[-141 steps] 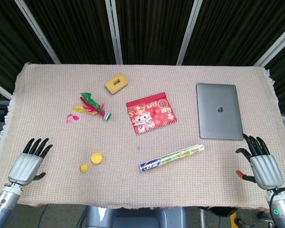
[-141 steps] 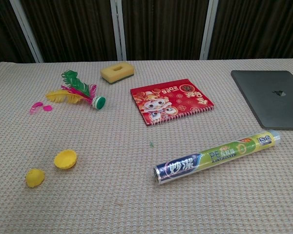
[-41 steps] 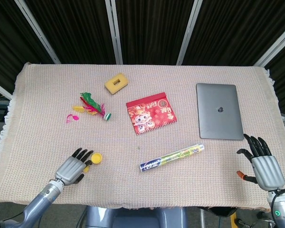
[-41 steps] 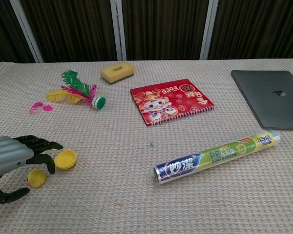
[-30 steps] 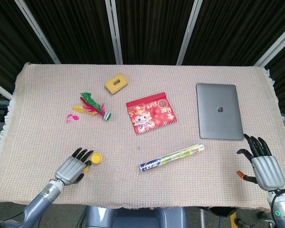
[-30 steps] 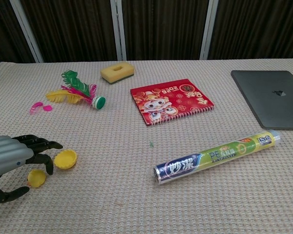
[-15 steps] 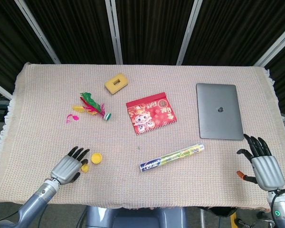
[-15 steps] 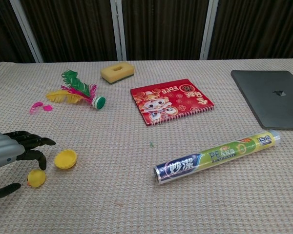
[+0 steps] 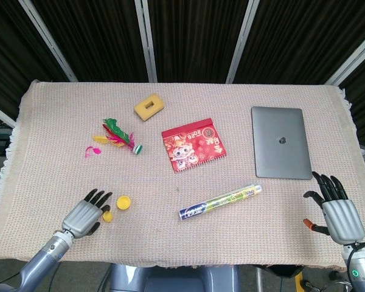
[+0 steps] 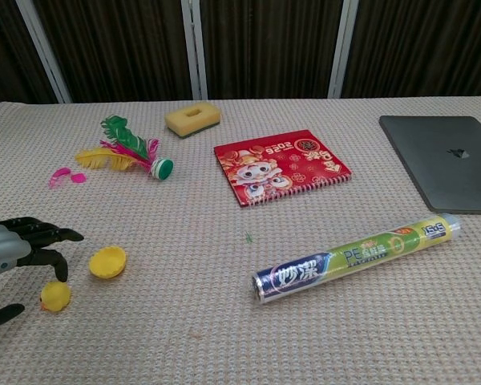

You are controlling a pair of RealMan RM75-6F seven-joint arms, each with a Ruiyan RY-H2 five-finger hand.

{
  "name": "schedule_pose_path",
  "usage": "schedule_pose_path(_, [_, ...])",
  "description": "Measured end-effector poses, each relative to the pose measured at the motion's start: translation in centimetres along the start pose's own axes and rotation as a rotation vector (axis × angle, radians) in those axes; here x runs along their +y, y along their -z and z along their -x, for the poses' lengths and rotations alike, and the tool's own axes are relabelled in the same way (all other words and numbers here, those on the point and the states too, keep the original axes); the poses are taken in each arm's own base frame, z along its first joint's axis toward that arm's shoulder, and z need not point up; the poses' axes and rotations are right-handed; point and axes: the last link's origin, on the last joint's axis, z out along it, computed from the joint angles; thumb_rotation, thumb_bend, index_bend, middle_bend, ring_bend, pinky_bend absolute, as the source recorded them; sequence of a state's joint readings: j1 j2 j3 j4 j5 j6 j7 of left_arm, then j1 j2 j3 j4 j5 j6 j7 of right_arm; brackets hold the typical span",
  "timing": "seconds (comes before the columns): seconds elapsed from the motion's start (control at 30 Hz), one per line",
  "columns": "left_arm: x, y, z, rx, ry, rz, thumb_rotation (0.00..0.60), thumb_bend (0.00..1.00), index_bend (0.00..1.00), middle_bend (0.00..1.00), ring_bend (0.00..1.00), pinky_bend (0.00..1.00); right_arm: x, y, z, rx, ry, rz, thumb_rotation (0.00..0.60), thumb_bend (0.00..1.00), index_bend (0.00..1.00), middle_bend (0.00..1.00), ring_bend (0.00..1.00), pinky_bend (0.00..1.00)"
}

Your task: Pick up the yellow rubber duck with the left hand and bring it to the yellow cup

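The yellow rubber duck (image 9: pixel 107 216) is a small yellow lump on the woven cloth near the front left, also seen in the chest view (image 10: pixel 54 297). The yellow cup (image 9: pixel 123 202) lies just right of it and slightly farther back, its opening showing in the chest view (image 10: pixel 107 261). My left hand (image 9: pixel 84 214) is at the duck's left, fingers (image 10: pixel 40 237) spread above it and thumb low beside it, gripping nothing. My right hand (image 9: pixel 337 210) hovers with fingers apart at the front right edge, empty.
A cling-film roll (image 9: pixel 220 202) lies in the front middle. Behind it are a red notebook (image 9: pixel 193 145), a feather shuttlecock (image 9: pixel 117 137) and a yellow sponge (image 9: pixel 148 107). A grey laptop (image 9: pixel 280 149) lies shut on the right.
My left hand came in from the front left to the duck, then slid back left a little. The duck shifted slightly left, away from the cup. The right hand stayed put.
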State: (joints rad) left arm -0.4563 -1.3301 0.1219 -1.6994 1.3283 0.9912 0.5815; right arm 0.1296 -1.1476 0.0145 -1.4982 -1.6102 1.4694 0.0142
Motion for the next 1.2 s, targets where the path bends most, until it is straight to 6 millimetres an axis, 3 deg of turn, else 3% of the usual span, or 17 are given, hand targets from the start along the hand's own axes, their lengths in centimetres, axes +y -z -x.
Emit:
schedule_pose_path(1.03, [-0.01,0.06,0.14,-0.001,-0.023,-0.012,0.6,0.49,0.38,0.0,0.0,0.0,0.01,0.03,-0.01,0.002,0.002,0.0,0.6,0.0,0.38,0.0,0.0,0.0])
schedule_pose_path(1.2, [0.19,-0.02,0.12,0.002,-0.024,-0.007,0.6,0.44,0.35,0.0,0.0,0.0,0.01,0.04,0.0,0.001,0.003,0.0,0.6,0.0,0.38,0.0,0.0,0.0])
